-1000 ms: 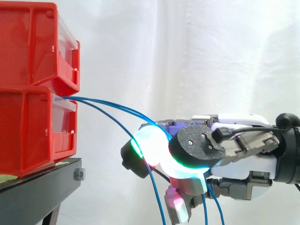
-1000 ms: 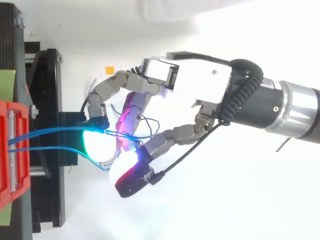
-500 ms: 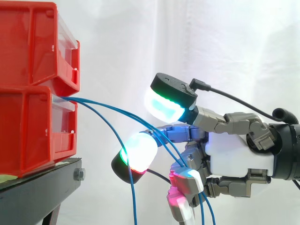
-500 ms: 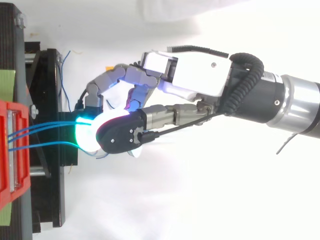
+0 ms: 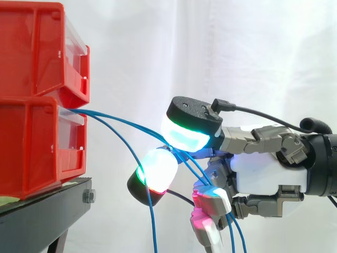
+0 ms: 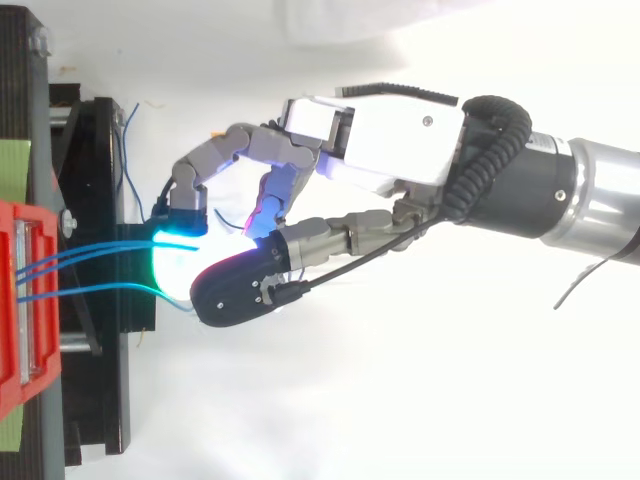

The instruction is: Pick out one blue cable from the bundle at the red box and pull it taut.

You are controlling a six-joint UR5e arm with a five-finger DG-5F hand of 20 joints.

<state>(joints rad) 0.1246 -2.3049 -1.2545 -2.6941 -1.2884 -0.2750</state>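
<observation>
Several blue cables (image 6: 90,290) running rightward from red box (image 5: 31,142), sagging downward, hand (image 5: 266,171) thumb and fingers curled around them.

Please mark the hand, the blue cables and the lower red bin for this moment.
hand (image 5: 266,176), side view, on its white palm body.
blue cables (image 5: 118,120), side view, on the upper strands between bin and hand.
lower red bin (image 5: 31,142), side view, on its red side wall.

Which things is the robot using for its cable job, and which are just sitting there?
For the job: hand, blue cables, lower red bin.
Just there: upper red bin, black stand, white curtain.
</observation>
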